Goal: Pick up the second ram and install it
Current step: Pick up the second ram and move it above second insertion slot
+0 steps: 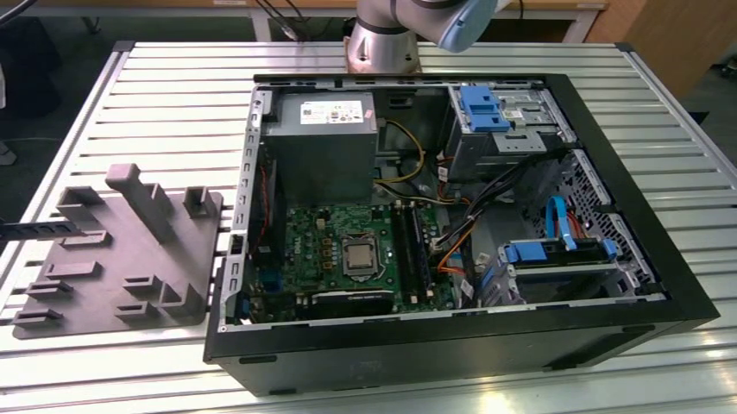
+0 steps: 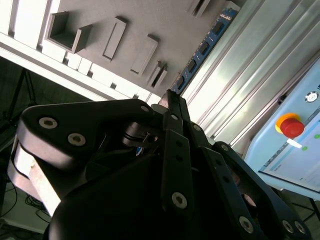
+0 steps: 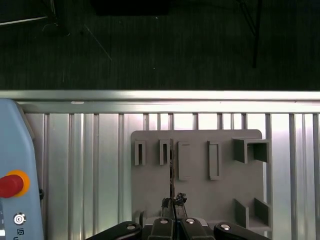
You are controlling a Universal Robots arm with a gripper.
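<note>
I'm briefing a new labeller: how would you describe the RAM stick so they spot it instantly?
Start at the gray fixture lying on the slatted table. In the second wrist view, the pincer grips the second ram, a narrow flat stick jutting from its tips. Unlike the fixture's plain gray blocks, it carries a row of small chips.

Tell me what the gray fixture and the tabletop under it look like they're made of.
The gray fixture: probably plastic, maybe 3D printed; uniform matte gray, no glints, blocks and slots in one piece with the base. The tabletop: likely aluminium; pale silver slats with long grooves that throw bright streaks in both wrist views.
</note>
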